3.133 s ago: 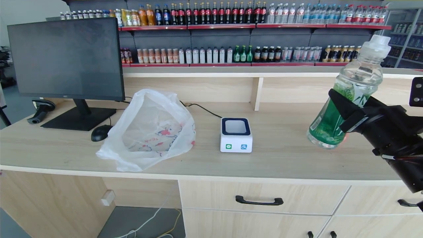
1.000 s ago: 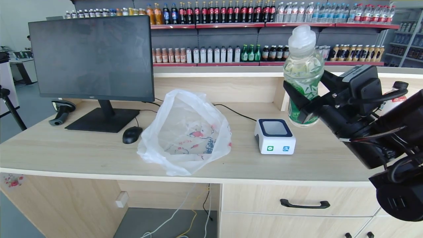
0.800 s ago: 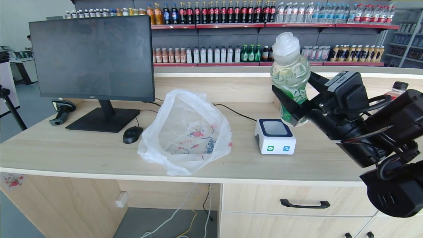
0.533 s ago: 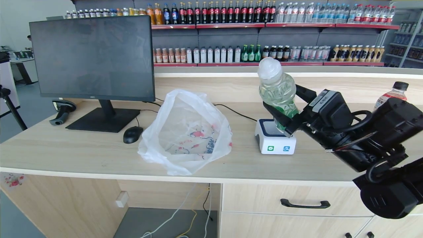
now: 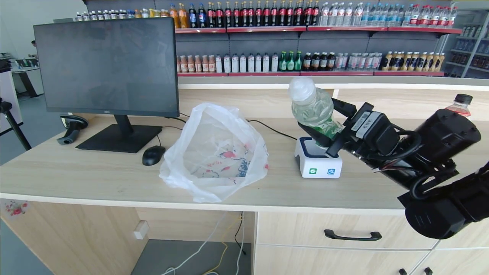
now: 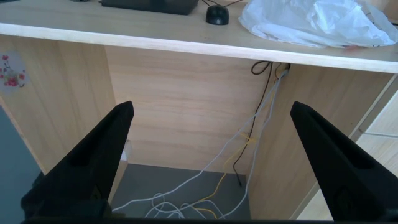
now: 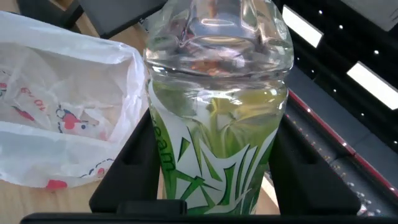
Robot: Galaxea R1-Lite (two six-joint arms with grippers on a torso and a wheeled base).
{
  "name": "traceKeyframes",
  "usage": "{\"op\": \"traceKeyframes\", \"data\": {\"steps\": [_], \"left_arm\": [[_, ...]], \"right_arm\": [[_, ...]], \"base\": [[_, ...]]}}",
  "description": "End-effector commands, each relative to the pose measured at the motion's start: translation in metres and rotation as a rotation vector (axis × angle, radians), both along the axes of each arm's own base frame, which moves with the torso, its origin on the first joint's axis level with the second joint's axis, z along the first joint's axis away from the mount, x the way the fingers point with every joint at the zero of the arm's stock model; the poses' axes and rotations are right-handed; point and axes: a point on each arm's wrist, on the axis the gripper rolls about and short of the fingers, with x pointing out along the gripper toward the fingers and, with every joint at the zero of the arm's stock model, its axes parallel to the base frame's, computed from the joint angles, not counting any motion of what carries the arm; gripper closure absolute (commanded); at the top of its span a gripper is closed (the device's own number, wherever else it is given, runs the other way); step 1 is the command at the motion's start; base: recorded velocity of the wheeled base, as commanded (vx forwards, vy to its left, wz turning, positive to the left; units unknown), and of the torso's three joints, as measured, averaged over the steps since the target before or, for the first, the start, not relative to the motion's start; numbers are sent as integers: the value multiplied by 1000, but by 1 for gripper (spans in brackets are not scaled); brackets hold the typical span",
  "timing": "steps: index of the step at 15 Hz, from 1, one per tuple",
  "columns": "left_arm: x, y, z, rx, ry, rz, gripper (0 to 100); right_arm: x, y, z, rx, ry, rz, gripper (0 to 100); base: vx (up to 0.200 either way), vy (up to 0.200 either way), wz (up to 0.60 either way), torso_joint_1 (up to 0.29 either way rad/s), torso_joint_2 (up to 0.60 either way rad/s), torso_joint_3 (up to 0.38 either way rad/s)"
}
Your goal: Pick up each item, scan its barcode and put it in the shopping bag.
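Observation:
My right gripper [image 5: 324, 131] is shut on a clear bottle with a green label [image 5: 314, 110]. The bottle is tilted with its cap to the left, and its base hangs just above the white barcode scanner [image 5: 317, 165]. In the right wrist view the bottle [image 7: 214, 124] stands between the black fingers [image 7: 134, 162], with the white shopping bag [image 7: 56, 118] to its left. The shopping bag [image 5: 216, 152] lies open on the counter to the left of the scanner. My left gripper [image 6: 211, 162] is open below the counter's front edge. A second bottle with a black cap [image 5: 460, 105] stands at the far right.
A monitor [image 5: 107, 68], a mouse [image 5: 153, 155] and a handheld scanner [image 5: 70, 128] occupy the counter's left. A black cable [image 5: 267, 128] runs behind the bag. A raised ledge [image 5: 252, 86] and drink shelves stand behind. Drawers [image 5: 351, 235] are under the counter.
The head view shifted early on. In the last second my right arm carried the bottle left and down and tilted it over the scanner. The bag has not moved.

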Motion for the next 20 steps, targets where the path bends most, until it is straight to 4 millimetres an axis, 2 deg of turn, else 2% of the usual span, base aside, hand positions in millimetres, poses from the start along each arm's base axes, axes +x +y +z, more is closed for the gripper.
{"op": "traceKeyframes", "data": {"steps": [1, 5, 7, 9, 10, 12, 14, 18, 20], "left_arm": [[0, 0, 0, -1, 0, 0, 0], [0, 0, 0, 5, 0, 0, 0], [0, 0, 0, 8, -2, 0, 0], [0, 0, 0, 8, -3, 0, 0], [0, 0, 0, 7, -3, 0, 0], [0, 0, 0, 7, -3, -2, 0], [0, 0, 0, 7, -2, 0, 0], [0, 0, 0, 4, -2, 0, 0], [0, 0, 0, 4, 0, 0, 0]], "right_arm": [[5, -5, 3, -4, -17, 1, 100], [17, -24, 6, -53, -72, 12, 100], [25, -29, -8, -114, -72, 32, 100], [32, -27, -27, -159, -48, 60, 100], [35, -26, -31, -170, -51, 63, 100], [41, -26, -27, -176, -84, 74, 100], [45, -23, -35, -202, -86, 117, 100], [52, -43, -40, -236, -87, 141, 100], [53, -43, -41, -235, -86, 136, 100]], "base": [[0, 0, 0, 0, 0, 0], [0, 0, 0, 0, 0, 0], [0, 0, 0, 0, 0, 0], [0, 0, 0, 0, 0, 0], [0, 0, 0, 0, 0, 0], [0, 0, 0, 0, 0, 0], [0, 0, 0, 0, 0, 0], [0, 0, 0, 0, 0, 0], [0, 0, 0, 0, 0, 0]]}}
